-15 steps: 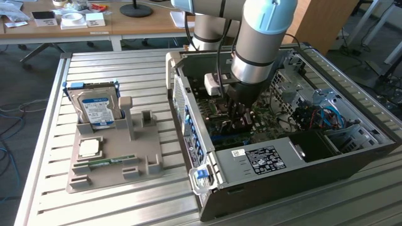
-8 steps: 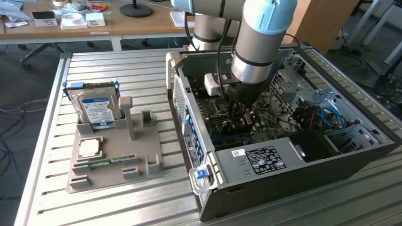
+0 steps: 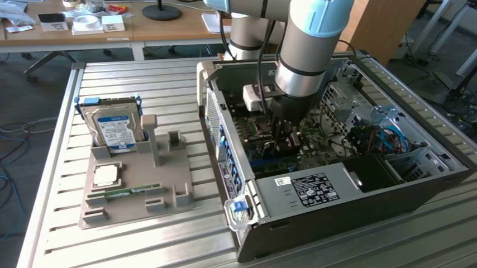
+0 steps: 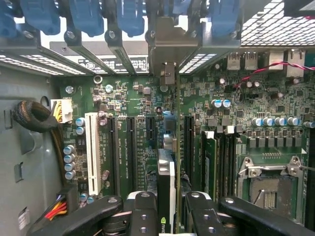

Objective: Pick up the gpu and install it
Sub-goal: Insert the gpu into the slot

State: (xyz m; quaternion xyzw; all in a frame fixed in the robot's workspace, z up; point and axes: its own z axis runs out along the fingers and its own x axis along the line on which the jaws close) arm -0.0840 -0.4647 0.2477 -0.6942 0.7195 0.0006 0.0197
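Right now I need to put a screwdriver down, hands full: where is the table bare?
Bare table slats lie beyond the grey holder, toward the desk, and in front of it, at the exterior view's bottom left. The strip between holder and computer case is narrow. Inside the case is crowded: the gripper holds the gpu over the motherboard.

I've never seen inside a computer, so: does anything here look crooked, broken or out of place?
Nothing looks spilled or broken. The end effector holds the gpu edge-on, in line with the slots on the motherboard. One oddity: the processor socket sits bare, with no cooler on it.
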